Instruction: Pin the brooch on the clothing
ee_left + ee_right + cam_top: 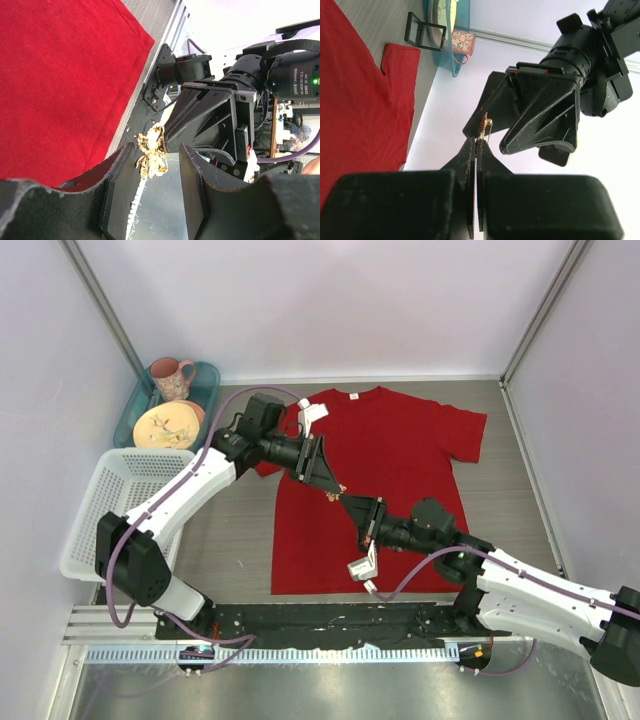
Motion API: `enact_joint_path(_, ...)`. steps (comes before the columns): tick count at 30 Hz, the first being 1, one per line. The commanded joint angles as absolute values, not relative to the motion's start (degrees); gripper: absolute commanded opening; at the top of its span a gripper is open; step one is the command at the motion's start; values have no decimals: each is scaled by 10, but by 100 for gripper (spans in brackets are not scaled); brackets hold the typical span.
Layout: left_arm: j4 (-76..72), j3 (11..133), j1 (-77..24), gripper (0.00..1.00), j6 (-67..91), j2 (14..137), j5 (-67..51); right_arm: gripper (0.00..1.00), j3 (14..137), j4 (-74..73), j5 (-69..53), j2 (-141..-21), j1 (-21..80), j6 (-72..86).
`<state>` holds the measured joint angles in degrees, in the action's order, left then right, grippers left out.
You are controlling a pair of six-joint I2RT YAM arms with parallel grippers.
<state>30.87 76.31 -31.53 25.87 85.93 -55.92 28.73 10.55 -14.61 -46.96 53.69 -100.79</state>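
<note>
The red T-shirt [400,450] lies flat on the table, its white neck label at the far side. My right gripper [349,501] is shut on the brooch [336,492], a tiny gold-looking leaf, and holds it above the shirt's left half. In the right wrist view the brooch [484,125] sticks out past the closed fingertips [471,146], with a thin pin wire beside it. My left gripper [326,477] faces the right one and is open. In the left wrist view the brooch [152,152] sits between its spread fingers [120,170], close to the left one.
A white basket [110,500] stands at the left. Behind it, a teal tray [207,380] holds a pink mug [172,378] and a plate [168,425]. A small black square frame [425,32] stands by the shirt's sleeve. A black mat [330,625] runs along the near edge.
</note>
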Motion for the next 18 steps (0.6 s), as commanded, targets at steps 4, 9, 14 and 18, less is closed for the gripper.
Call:
enact_joint_path(4,315,800,-325,43,247,869,-551,1,322,88,-133,-460,552,-1025)
enact_joint_path(9,316,797,-328,35,243,868,-549,1,324,89,-116,-463,558,-1026)
enact_joint_path(14,327,798,-330,37,233,867,-541,1,330,85,-113,-465,562,-1024)
enact_joint_path(18,341,800,-331,33,226,866,-526,1,332,86,-105,-468,567,-1023)
